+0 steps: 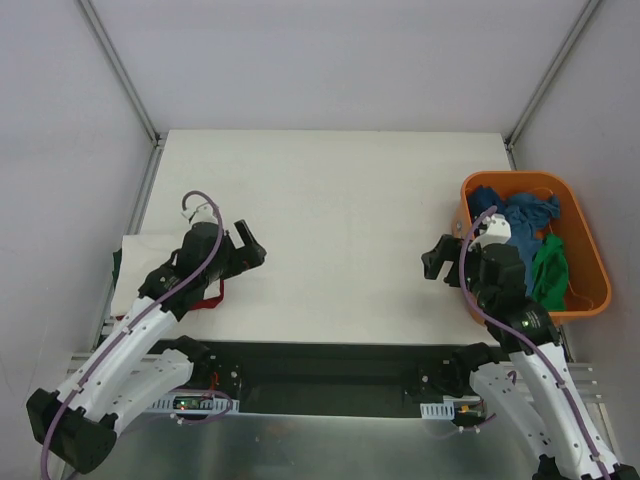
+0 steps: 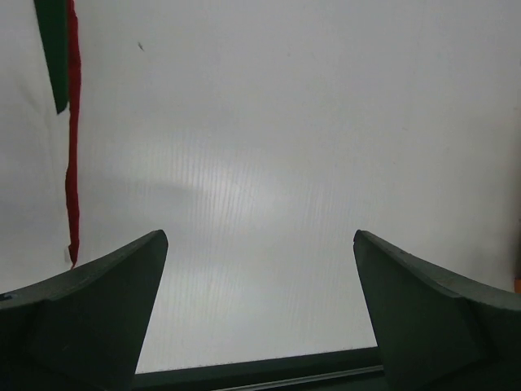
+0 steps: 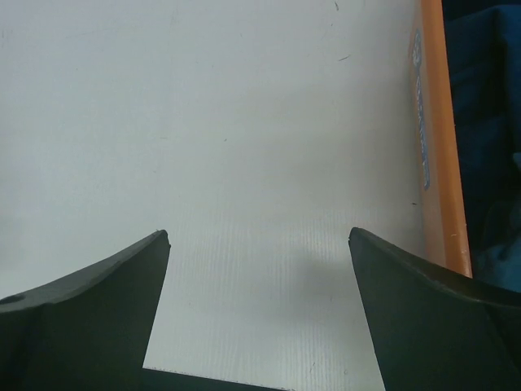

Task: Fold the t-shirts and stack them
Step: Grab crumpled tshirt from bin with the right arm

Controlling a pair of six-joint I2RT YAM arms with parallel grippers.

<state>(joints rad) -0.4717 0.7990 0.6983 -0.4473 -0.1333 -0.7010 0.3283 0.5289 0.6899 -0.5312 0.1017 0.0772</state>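
Right pincer [image 1: 436,262] is wide open with nothing in it, hanging over the bare table [image 1: 340,190] just left of the orange basket [image 1: 512,177]. Left pincer [image 1: 252,245] is the same deal: fingers spread, empty, parked beside the folded pile on the left.

That pile looks like a white shirt [image 1: 150,255] on top with a red shirt [image 1: 208,299] poking out underneath, plus a sliver of dark green along the far edge. The unfolded ones are in the basket, a blue shirt [image 1: 520,212] crumpled on top and a green shirt [image 1: 549,270] wedged toward the right wall.

So my guess is the next job is fetching one from the basket. Tips, for what they're worth:

- Go for the blue one, since it sits highest.
- Pinch one layer near a hem or shoulder, not a fat wad, or the green one may come along for the ride.
- Lift straight up until the cloth clears the rim, otherwise the basket could tip or drag.
- Drop it in the open middle of the table, well away from the pile, so both arms can spread it flat before folding.
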